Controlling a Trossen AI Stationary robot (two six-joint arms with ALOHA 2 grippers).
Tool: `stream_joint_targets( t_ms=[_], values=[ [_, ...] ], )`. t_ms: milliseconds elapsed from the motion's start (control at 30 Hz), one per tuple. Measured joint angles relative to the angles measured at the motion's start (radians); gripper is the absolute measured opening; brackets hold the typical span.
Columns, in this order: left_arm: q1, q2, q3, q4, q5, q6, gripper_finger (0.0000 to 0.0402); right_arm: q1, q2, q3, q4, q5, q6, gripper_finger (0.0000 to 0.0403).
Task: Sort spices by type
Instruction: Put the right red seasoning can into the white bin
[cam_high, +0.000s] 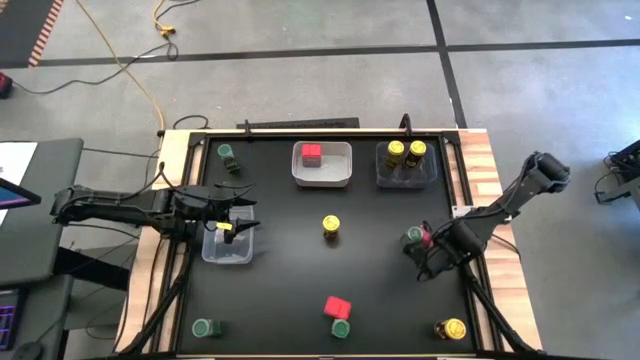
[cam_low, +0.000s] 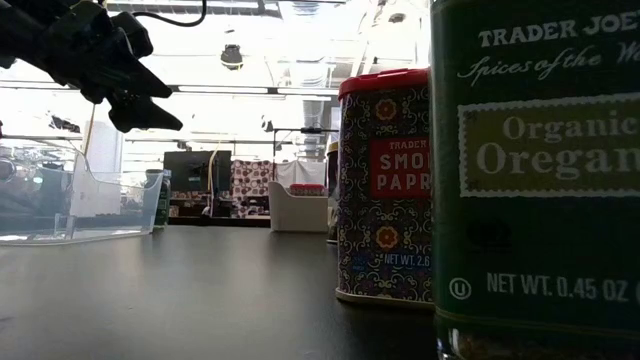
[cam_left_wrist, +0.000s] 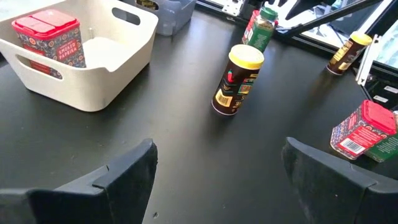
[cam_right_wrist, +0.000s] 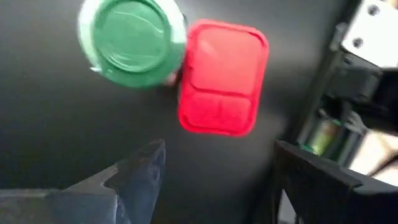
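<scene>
So my overhead cam looks straight down on the whole desk (cam_high: 300, 260). The low one sits right at desk level, practically touching an oregano jar (cam_low: 540, 170) and a paprika box (cam_low: 385, 185). My left wrist cam looks across the desk at the white tray (cam_left_wrist: 93, 74), also seen from overhead. The right wrist cam stares straight down, very close.

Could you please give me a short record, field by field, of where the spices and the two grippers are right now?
white tray: one red paprika box
right clear tray: two yellow-lidded jars
left clear tray: empty, under the left gripper
loose on table: yellow-lidded jar mid-table; green-lidded jars at back left and front left; red box touching green-lidded jar at front
left gripper: open, empty, above left clear tray
right gripper: open, empty, over a green-lidded jar and red box side by side
</scene>
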Motion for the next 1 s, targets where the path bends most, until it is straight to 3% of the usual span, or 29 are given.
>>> stream_joint_targets(
  t_ms=[800,1000],
  values=[
    [0.000,0.000,0.000,0.000,-0.052,0.000,0.0330,-0.067,-0.062,-0.216,0.138,0.088,-0.005,0.0325],
    [0.000,0.000,0.000,0.000,-0.052,0.000,0.0330,-0.066,-0.063,-0.217,0.159,0.090,-0.010,0.0281]
  ],
)
